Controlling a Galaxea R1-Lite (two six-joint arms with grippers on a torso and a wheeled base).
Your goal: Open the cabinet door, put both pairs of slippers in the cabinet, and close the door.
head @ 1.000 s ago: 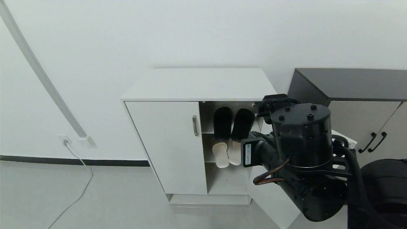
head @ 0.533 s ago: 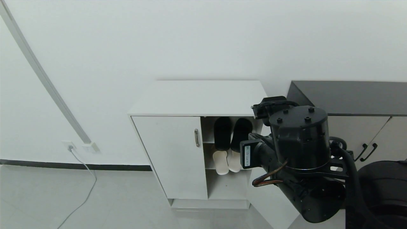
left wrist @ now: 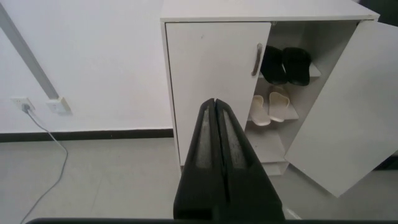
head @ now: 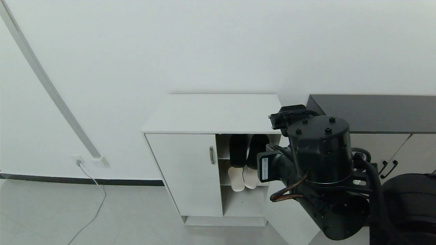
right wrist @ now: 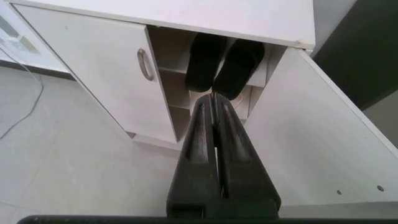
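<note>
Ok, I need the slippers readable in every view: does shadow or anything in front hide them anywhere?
Head view: the cabinet recess is shaded, so the black slippers blend in; the white slippers stand out. Left wrist view: both pairs evenly lit, unblocked. Right wrist view: the shut right end effector overlaps the black pair's near ends.

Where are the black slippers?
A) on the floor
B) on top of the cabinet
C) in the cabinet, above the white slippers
C: the black slippers sit on the shelf above the white slippers, inside the open cabinet.
</note>
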